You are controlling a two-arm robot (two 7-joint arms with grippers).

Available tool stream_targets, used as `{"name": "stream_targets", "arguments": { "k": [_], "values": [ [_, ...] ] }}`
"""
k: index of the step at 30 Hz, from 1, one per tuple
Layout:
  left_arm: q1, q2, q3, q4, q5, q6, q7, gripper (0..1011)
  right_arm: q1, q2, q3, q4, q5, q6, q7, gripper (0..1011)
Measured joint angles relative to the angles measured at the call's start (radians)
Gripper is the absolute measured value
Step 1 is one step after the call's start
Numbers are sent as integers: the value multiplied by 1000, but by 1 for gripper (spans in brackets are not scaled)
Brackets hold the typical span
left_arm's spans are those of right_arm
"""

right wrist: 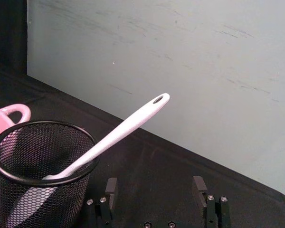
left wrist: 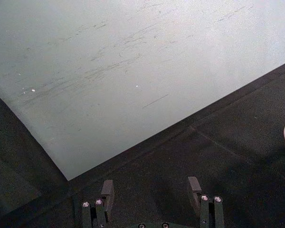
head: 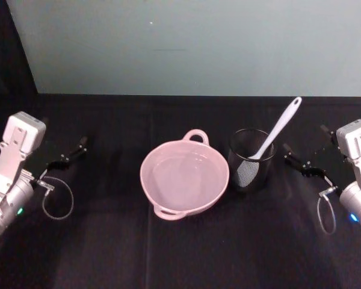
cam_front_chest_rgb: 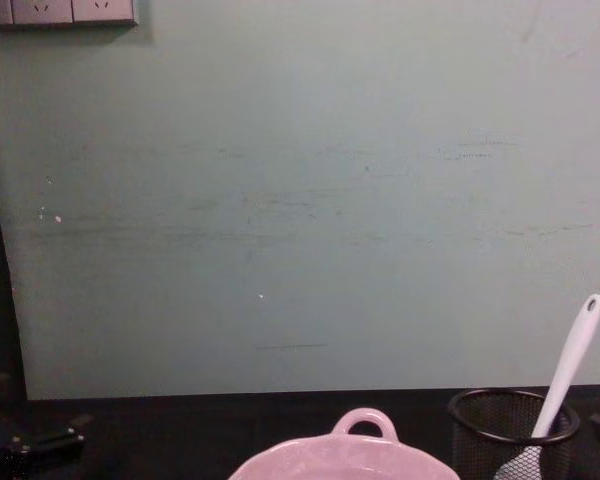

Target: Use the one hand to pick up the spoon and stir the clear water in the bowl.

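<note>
Here, the pink bowl (head: 185, 210) sits at the middle of the black tabletop (head: 108, 241) with clear water (head: 183, 177) in it. Just to its right, a mesh cup (head: 262, 174) holds the spoon (head: 280, 129) head down, its handle leaning up toward the far right. The left gripper (left wrist: 150, 183) is well left of the bowl and the right gripper (right wrist: 155, 181) is near the cup's right side. Both are spread wide and empty.

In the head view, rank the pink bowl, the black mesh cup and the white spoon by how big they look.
Largest: pink bowl.
Next: black mesh cup.
Smallest: white spoon, which is longer than the cup is tall but much slimmer, so it covers the least area.
</note>
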Motion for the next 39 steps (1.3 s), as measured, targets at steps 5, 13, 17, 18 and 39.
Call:
{"name": "stream_targets", "arguments": {
  "k": [5,13,17,18,39],
  "values": [
    [0,0,0,0,0,0,0,1011,0,0,0,0,0,0,0,1002],
    [0,0,0,0,0,0,0,1011,0,0,0,0,0,0,0,1002],
    [0,0,0,0,0,0,0,1011,0,0,0,0,0,0,0,1002],
    [0,0,0,0,0,0,0,1011,0,0,0,0,0,0,0,1002],
    [0,0,0,0,0,0,0,1011,0,0,0,0,0,0,0,1002]
  ]
}}
